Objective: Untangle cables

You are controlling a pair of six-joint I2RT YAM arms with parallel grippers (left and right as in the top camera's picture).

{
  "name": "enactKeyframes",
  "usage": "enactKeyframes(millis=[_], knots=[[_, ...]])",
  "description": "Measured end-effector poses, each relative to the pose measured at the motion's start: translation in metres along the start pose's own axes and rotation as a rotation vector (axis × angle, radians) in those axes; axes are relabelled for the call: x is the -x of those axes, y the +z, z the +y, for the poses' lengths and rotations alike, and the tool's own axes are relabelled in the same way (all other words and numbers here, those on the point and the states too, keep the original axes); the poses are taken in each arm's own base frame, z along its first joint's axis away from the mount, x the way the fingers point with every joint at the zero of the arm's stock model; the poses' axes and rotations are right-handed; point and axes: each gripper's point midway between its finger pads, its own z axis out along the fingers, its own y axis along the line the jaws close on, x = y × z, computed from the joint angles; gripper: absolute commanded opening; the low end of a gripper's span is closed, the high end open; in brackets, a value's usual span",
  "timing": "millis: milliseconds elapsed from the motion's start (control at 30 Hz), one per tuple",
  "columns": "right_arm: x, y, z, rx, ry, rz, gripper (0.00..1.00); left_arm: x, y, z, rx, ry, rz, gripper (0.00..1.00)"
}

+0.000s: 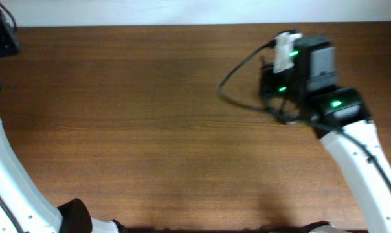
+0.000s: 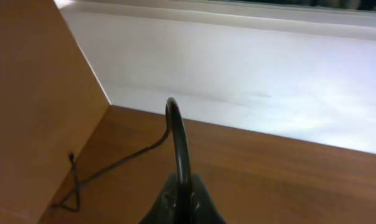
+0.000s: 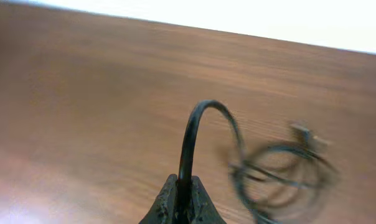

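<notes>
Wooden table [image 1: 150, 129], right jaws pinching looped cable [image 3: 189, 137]; left jaws, second cable [image 2: 180, 143]

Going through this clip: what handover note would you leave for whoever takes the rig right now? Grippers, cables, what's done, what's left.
Left gripper: shut on a black cord that arches up from its fingers. A thin strand trails on the wood to its left.
Right gripper: shut on a cord arc. A blurred coil lies to its right. Overhead, a loop lies beside that wrist.
Done: each arm has a pinch.
Left: the coil looks not yet separated. I cannot tell whether both arms hold one cable.
</notes>
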Motion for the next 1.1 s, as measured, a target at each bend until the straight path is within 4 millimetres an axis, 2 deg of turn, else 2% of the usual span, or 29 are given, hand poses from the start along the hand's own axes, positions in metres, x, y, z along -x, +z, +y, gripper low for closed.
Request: enactKeyframes(millis=[33,67,133,200,233,300,333,367,400,467,533,567,600,667,700,733,767,800,833,867,933,1000,1033,1067,1100], knots=[[-0.005,-0.001,0.028,0.029,-0.055,0.007,0.04,0.001,0.001,-0.008,-0.017,0.008,0.0,0.0],[-0.01,-0.002,0.044,0.05,-0.086,0.016,0.04,0.001,0.001,-0.018,-0.04,0.019,-0.001,0.0],[-0.027,-0.006,0.068,0.071,-0.142,0.063,0.04,0.003,0.002,-0.053,-0.119,0.055,-0.005,0.0],[-0.042,-0.01,0.088,0.098,-0.195,0.101,0.04,0.003,0.001,-0.078,-0.175,0.08,-0.006,0.0],[-0.047,-0.011,0.096,0.103,-0.219,0.114,0.04,0.003,-0.001,-0.102,-0.229,0.105,-0.009,0.0],[-0.059,0.003,0.093,0.069,-0.237,0.166,0.04,0.005,-0.005,-0.127,-0.268,0.135,-0.023,0.0],[-0.067,0.013,0.092,0.056,-0.244,0.2,0.04,0.008,-0.004,-0.138,-0.274,0.153,-0.036,0.0],[-0.069,0.017,0.091,0.05,-0.249,0.211,0.04,0.007,0.002,-0.136,-0.253,0.156,-0.029,0.0],[-0.068,0.019,0.091,0.047,-0.249,0.205,0.04,0.003,0.022,-0.128,-0.185,0.157,-0.005,0.0],[-0.065,0.019,0.088,0.024,-0.25,0.194,0.04,-0.02,0.083,-0.099,0.028,0.167,0.098,0.0],[-0.064,0.02,0.084,0.003,-0.252,0.189,0.04,-0.029,0.124,-0.072,0.184,0.159,0.123,0.0],[-0.063,0.02,0.082,-0.012,-0.254,0.186,0.04,-0.033,0.142,-0.055,0.249,0.143,0.127,0.0],[-0.062,0.02,0.08,-0.02,-0.254,0.184,0.04,-0.042,0.158,-0.028,0.323,0.117,0.15,0.0],[-0.073,0.017,0.076,-0.034,-0.265,0.228,0.04,-0.051,0.171,0.002,0.377,0.074,0.169,0.0],[-0.078,0.016,0.074,-0.039,-0.269,0.251,0.04,-0.067,0.187,0.021,0.404,0.061,0.212,0.0],[-0.082,0.015,0.07,-0.052,-0.274,0.268,0.04,-0.077,0.199,0.026,0.416,0.061,0.231,0.0],[-0.084,0.013,0.062,-0.093,-0.284,0.281,0.04,-0.098,0.228,0.026,0.423,0.072,0.267,0.0],[-0.083,0.013,0.059,-0.114,-0.288,0.278,0.04,-0.11,0.241,0.024,0.418,0.083,0.292,0.0],[-0.081,0.013,0.055,-0.14,-0.292,0.272,0.04,-0.126,0.26,0.018,0.382,0.103,0.321,0.0],[-0.081,0.013,0.053,-0.15,-0.293,0.269,0.04,-0.153,0.284,0.007,0.308,0.127,0.375,0.0],[-0.081,0.012,0.049,-0.17,-0.299,0.272,0.04,-0.183,0.309,-0.004,0.237,0.155,0.429,0.0],[-0.081,0.01,0.043,-0.207,-0.31,0.273,0.04,-0.214,0.327,-0.005,0.204,0.21,0.495,0.0],[-0.079,0.01,0.04,-0.226,-0.313,0.269,0.04,-0.226,0.33,0.003,0.217,0.222,0.523,0.0],[-0.079,0.01,0.038,-0.234,-0.314,0.266,0.04,-0.23,0.329,0.022,0.246,0.216,0.538,0.0],[-0.078,0.009,0.037,-0.242,-0.315,0.264,0.04,-0.234,0.324,0.052,0.293,0.197,0.554,0.0]])
